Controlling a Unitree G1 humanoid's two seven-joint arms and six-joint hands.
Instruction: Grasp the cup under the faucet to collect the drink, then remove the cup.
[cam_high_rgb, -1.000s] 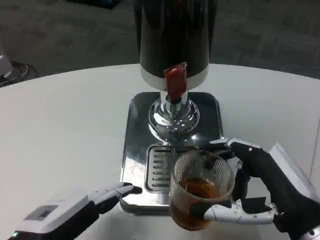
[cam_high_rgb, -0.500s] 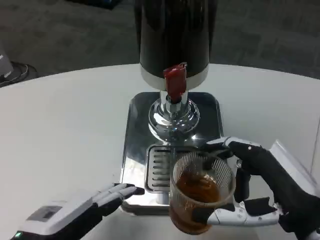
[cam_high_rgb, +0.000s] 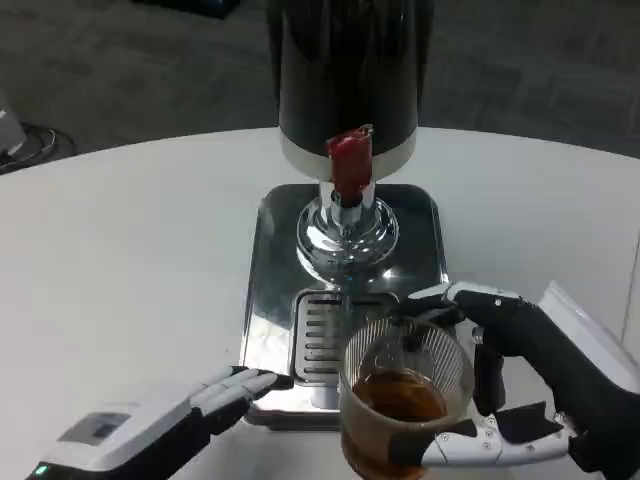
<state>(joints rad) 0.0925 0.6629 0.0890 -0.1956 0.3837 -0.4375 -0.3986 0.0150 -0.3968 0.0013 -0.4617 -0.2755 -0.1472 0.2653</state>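
Cup lower and nearer than 1 s ago, upright, mouth up, right hand fingers clamped around it.

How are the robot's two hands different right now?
The right hand wraps around the glass cup of brown drink, while the left hand holds nothing. The left hand lies low and flat with its fingers stretched toward the shiny metal tray, but the right hand's fingers curl around the cup. Both have white and black fingers.
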